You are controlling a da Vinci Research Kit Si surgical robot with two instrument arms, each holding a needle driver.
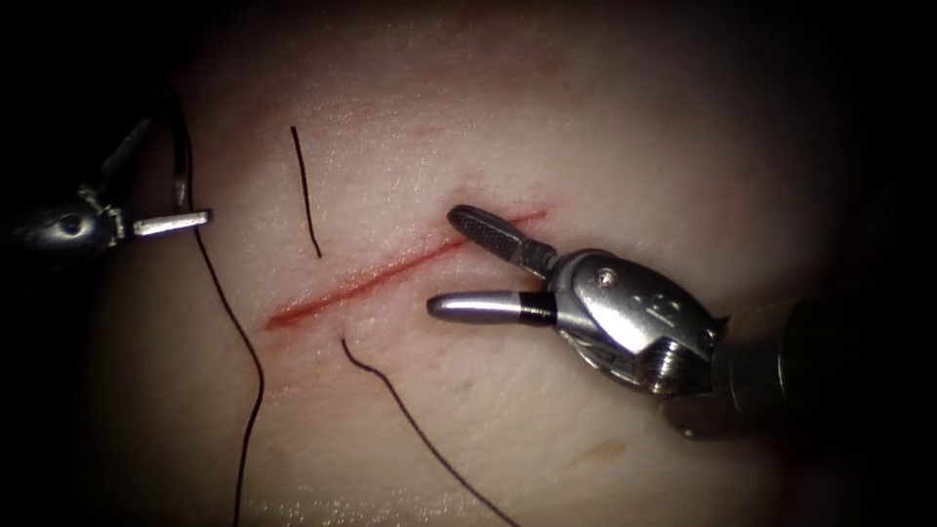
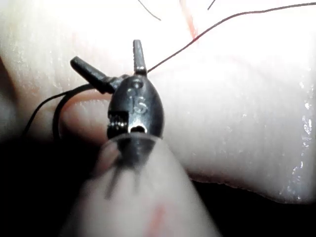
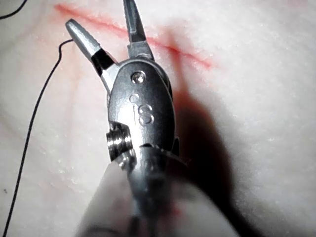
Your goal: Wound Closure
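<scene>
- Your right gripper [image 1: 444, 261] is spread wide over the right end of the cut [image 1: 390, 273]. It holds nothing.
- Your left gripper [image 2: 105, 53] is open too, far left of the cut. The needle [image 1: 181, 156] curves beside it, out of the tissue [image 1: 586, 117]. I cannot tell if they touch.
- The thread [image 1: 229, 312] lies slack on both sides, so I think one stitch is through, with no knot yet.
- A next grab needs a gentle, sure pinch.
- The cut looks thin, red and open.

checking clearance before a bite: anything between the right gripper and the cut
Nothing visible. The right gripper hangs open at the right end of the thin red cut in the pale pork tissue, one jaw over it. The short black thread ends lie further left.
</scene>
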